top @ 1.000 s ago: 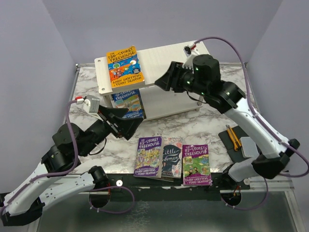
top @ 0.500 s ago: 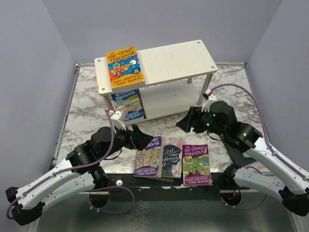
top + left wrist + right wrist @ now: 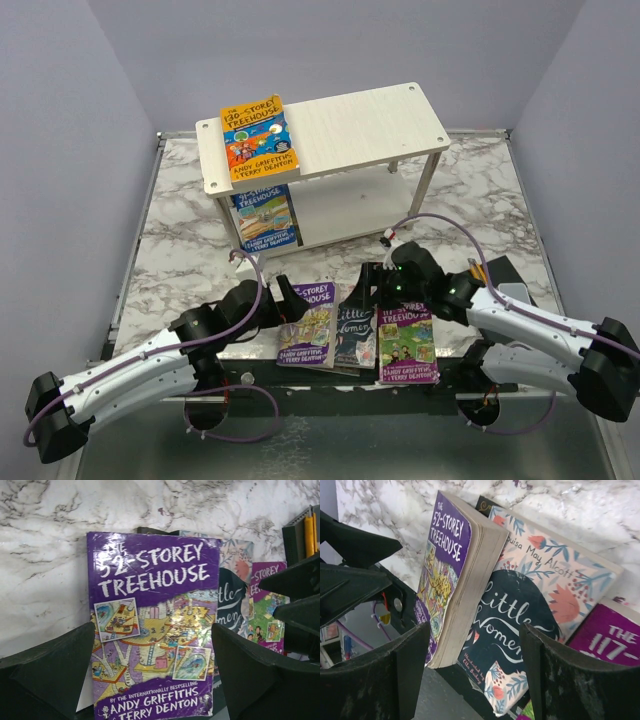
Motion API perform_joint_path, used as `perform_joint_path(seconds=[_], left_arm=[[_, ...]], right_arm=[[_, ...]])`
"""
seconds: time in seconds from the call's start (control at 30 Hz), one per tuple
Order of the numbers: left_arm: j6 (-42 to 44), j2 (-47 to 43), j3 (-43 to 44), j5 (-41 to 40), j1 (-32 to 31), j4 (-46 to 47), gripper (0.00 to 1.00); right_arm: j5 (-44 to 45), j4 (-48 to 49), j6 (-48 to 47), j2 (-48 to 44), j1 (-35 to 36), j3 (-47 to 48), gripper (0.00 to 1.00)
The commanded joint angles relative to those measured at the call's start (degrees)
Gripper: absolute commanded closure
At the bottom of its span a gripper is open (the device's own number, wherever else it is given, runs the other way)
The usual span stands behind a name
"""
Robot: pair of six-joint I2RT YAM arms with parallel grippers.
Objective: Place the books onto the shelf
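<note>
Both sets of jaws stand wide apart, nothing clamped in either. L gripper [image 3: 288, 300] hovers low over the 52-Storey Treehouse [image 3: 308, 325], its 2 fingers [image 3: 45, 675] straddling the purple cover w/ gaps either side; R gripper [image 3: 372, 285] sits just beside it, over the seam where that book overlaps Little Women [image 3: 355, 330], touching neither as far as I can tell

Why so: 3 books lie in a row at the near edge of the marble table [image 3: 180, 230], partly stacked – 52-Storey rests tilted on Little Women's left side, & 117-Storey Treehouse [image 3: 405, 340] lies at its right, touching or overlapping, can't tell which. Flat thin paperbacks give little edge to pinch from above, so prob. the job needs both arms: 1 to steady or tip the raised edge, the other to grab. My read, not a thing seen

Shelf [image 3: 350, 125] stands at the back, well apart from the row. 130-Storey Treehouse [image 3: 258, 137] lies flat on the top board's left end; a blue Treehouse book [image 3: 265, 215] sits on the lower tier beneath it. So 2 shelved, at least 3 to go

Looks: 52-Storey is glossy purple, white title, cartoon panels, fairly thick w/ cream pages; Little Women is dark navy w/ pink & blue flowers; a dark cover corner [image 3: 485, 502] pokes out from under them
</note>
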Motion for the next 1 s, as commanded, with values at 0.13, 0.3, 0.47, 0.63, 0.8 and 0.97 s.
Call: perform_joint_path(seconds=[0.13, 0.3, 0.47, 0.63, 0.8, 0.97], left_arm=[[-6.8, -1.5, -8.1, -1.5, 0.1, 4.9, 0.01], [-7.4, 0.4, -10.1, -1.0, 0.1, 6.3, 0.01], [-8.4, 2.2, -12.9, 0.1, 0.1, 11.1, 0.01], [-9.0, 4.1, -15.2, 2.3, 0.1, 15.6, 0.02], [-7.5, 5.7, -15.5, 3.7, 0.1, 18.1, 0.10], [-6.6, 7.6, -15.8, 6.4, 0.1, 22.8, 0.23]], right_arm=[[-2.7, 16.4, 6.2, 8.4, 2.3, -5.2, 0.24], [-2.5, 22.1, 8.5, 12.0, 3.2, -7.0, 0.24], [-3.5, 26.3, 10.8, 16.7, 3.9, -8.5, 0.23], [-3.7, 30.0, 12.8, 19.8, 5.0, -10.0, 0.23], [-3.4, 32.5, 14.5, 22.7, 5.6, -11.0, 0.25], [-3.1, 35.5, 17.0, 24.2, 5.8, -12.7, 0.29]])
